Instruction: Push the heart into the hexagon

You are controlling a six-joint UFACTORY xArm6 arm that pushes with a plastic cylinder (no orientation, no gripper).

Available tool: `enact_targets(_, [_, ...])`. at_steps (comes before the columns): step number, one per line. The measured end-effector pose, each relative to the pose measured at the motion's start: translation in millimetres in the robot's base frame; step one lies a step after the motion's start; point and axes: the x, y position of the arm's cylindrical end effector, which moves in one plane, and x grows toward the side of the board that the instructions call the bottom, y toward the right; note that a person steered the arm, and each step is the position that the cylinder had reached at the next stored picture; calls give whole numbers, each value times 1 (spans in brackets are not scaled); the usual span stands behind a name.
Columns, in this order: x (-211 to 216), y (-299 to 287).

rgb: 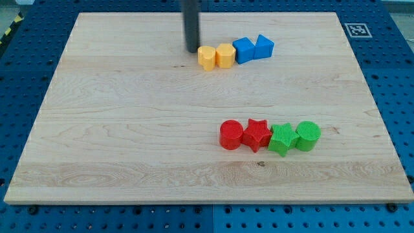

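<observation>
My tip [192, 50] rests on the wooden board [116, 129] near the view's top, just left of a yellow block that looks like a heart [206, 57]. There is a narrow gap between tip and heart, or they barely touch. The heart sits against a yellow hexagon [225, 55] on its right. The rod rises straight up out of the view's top.
Two blue blocks [244, 50] [264, 46] continue the row to the right of the hexagon, touching each other. Lower right of centre lies a second row: a red cylinder [231, 135], a red star [257, 134], a green star [282, 139] and a green cylinder [308, 136].
</observation>
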Motion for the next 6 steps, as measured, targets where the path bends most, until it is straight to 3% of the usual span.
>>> enact_targets(2, [41,16])
enact_targets(3, [35,-62])
enact_targets(4, [45,-93])
enact_targets(5, [84,-42])
enact_targets(6, [76,-2])
